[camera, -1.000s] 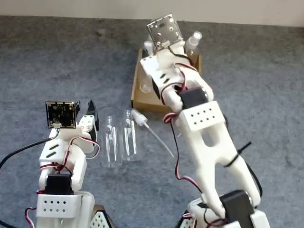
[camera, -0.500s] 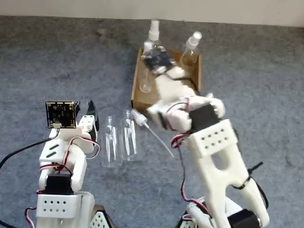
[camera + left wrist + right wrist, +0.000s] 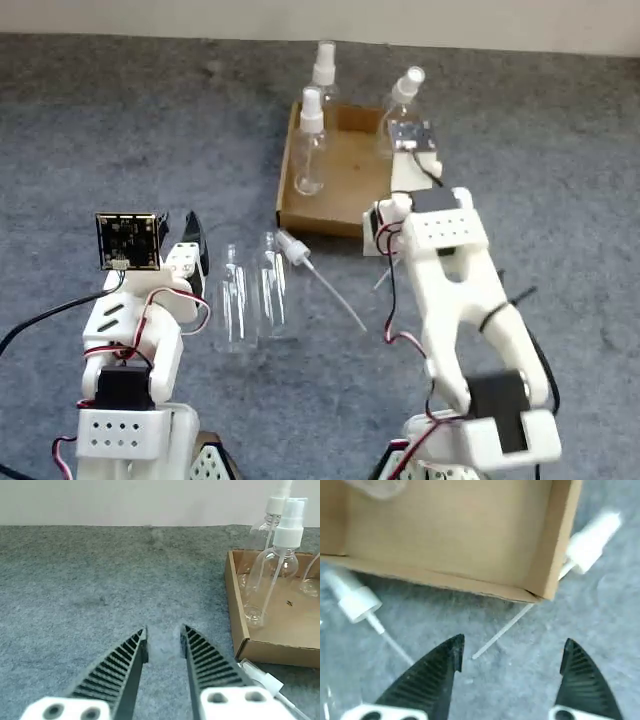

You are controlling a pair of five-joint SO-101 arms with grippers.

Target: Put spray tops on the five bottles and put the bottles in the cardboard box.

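Note:
Three clear bottles with white spray tops stand in the cardboard box (image 3: 350,178): one at its left side (image 3: 309,150), one at the back (image 3: 324,66), one at the back right (image 3: 402,97). Two bare bottles (image 3: 232,298) (image 3: 270,288) lie side by side on the carpet. A loose spray top (image 3: 293,247) with a long tube lies beside them, below the box's near edge. My right gripper (image 3: 514,647) hangs open over the carpet off the box's near right corner (image 3: 540,592), between that spray top (image 3: 355,602) and another spray top (image 3: 590,539). My left gripper (image 3: 164,632) is mostly shut with nothing between its fingers, left of the bare bottles.
Grey carpet covers the table (image 3: 120,130). A pale wall (image 3: 125,500) runs along the far edge. Open carpet lies to the left of the box and to the right of the right arm (image 3: 445,240).
The right arm has drawn back from above the box to its near right corner, uncovering the bottles inside. The left arm has stayed where it was.

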